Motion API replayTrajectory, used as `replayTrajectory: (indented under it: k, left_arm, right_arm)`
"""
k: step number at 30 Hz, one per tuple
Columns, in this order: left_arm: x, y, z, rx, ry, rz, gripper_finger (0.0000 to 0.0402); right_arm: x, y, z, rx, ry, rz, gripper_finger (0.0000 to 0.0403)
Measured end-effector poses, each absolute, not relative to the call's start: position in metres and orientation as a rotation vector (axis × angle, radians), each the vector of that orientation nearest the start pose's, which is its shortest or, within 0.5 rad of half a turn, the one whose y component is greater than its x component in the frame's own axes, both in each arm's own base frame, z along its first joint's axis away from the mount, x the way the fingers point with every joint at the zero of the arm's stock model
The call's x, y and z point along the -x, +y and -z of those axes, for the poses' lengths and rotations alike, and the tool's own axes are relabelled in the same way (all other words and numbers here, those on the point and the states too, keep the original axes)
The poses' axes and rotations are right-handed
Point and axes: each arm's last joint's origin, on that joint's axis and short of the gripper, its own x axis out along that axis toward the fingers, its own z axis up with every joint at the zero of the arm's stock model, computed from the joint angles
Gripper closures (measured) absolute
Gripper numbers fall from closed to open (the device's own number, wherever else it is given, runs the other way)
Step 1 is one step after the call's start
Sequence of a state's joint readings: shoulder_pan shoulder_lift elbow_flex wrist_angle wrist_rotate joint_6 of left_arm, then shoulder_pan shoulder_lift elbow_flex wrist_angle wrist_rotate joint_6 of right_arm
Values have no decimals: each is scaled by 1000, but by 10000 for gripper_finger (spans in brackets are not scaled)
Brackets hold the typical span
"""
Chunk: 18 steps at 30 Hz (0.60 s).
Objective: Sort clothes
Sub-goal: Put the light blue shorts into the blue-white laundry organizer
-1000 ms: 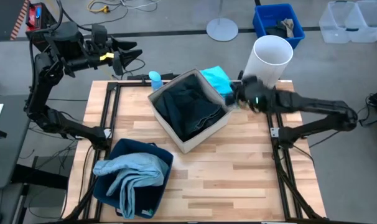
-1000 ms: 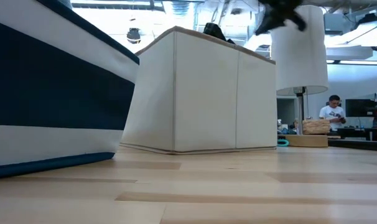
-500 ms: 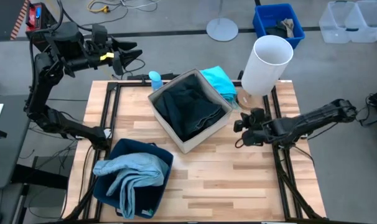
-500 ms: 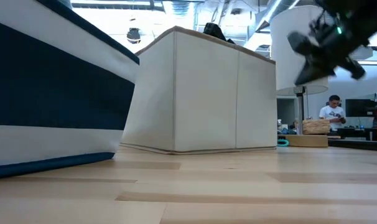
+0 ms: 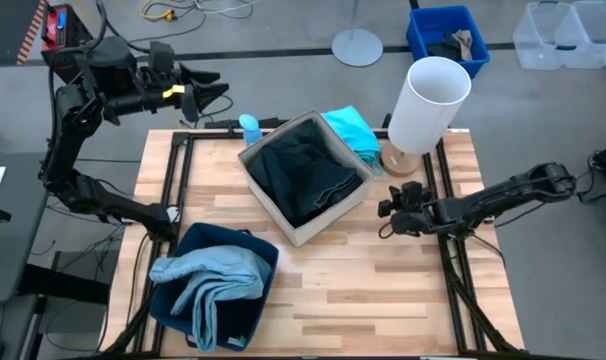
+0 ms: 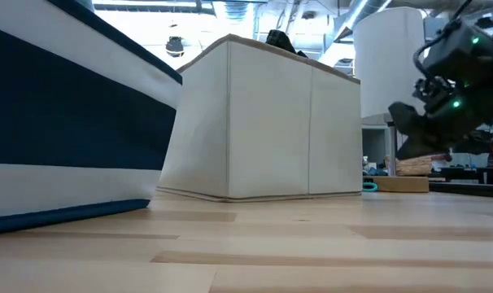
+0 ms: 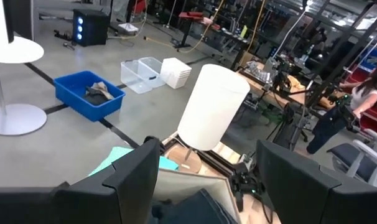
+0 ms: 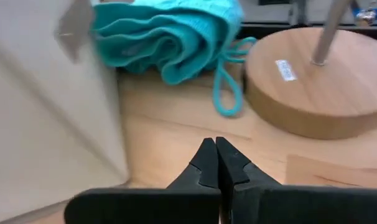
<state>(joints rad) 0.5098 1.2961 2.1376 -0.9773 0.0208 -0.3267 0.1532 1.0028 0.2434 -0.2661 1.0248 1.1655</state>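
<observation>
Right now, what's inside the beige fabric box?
The beige fabric box holds dark clothing: dark green-black jeans fill what shows of the inside. Whatever lies under them, and the box floor, is covered.

Low view: navy box (image 6: pixel 59 122) cut off at the left and top edges, and the beige box (image 6: pixel 263 122) hides what's inside. My wrist view blurs the turquoise garment (image 8: pixel 170 37), top cropped; lamp base (image 8: pixel 319 87) runs off the right edge. Overhead, black garment (image 5: pixel 283 165) and jeans (image 5: pixel 328 190) can't be separated.
</observation>
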Motion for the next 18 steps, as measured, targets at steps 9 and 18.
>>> replayTrajectory:
  k: [9, 18]
  left_arm:
    - [-142, 79, -566, 371, 62, -509, 139]
    - [-142, 79, -566, 393, 56, -510, 139]
  right_arm:
    - [-154, -31, -134, -375, 214, 1086, 402]
    - [-154, -72, -145, -628, 74, 1025, 403]
